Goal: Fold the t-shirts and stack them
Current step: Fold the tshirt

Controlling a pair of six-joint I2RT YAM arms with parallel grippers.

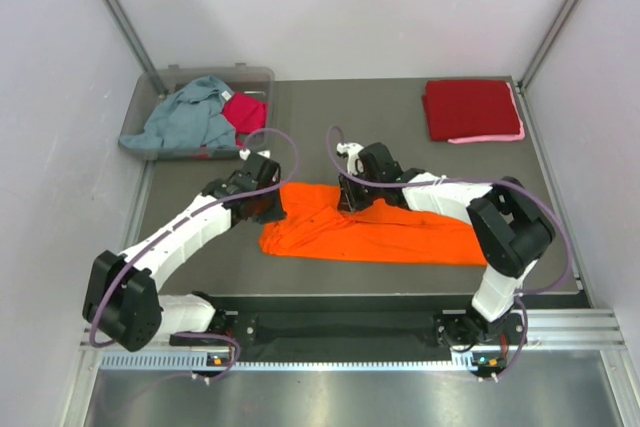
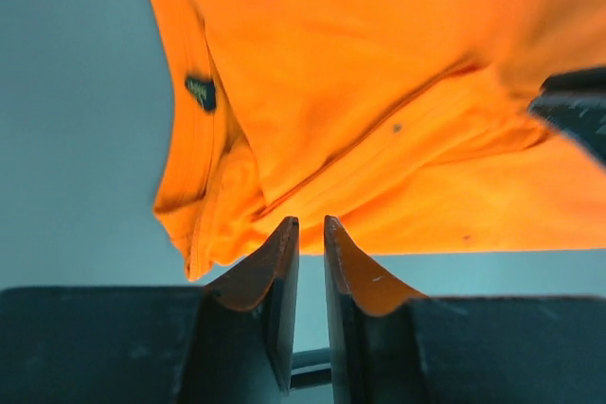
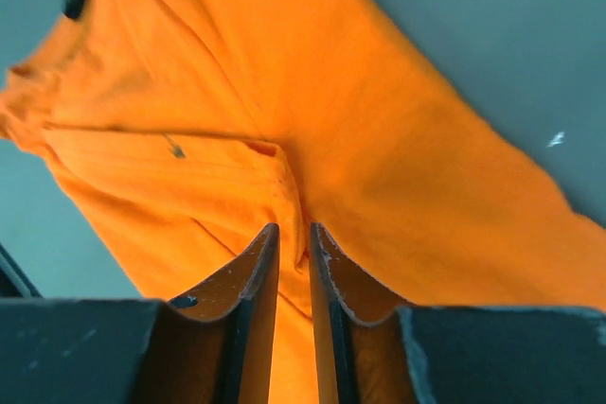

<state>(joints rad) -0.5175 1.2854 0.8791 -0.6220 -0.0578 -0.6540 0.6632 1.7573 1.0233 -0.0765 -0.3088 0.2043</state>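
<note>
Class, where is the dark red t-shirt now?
In the top view, the dark red t-shirt lies folded at the far right corner of the table, atop a pink t-shirt.

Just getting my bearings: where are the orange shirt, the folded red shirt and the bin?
orange shirt (image 1: pixel 400 237): top view, its flat middle.
folded red shirt (image 1: pixel 468 107): top view, its centre.
bin (image 1: pixel 256 75): top view, bare far corner.
</note>
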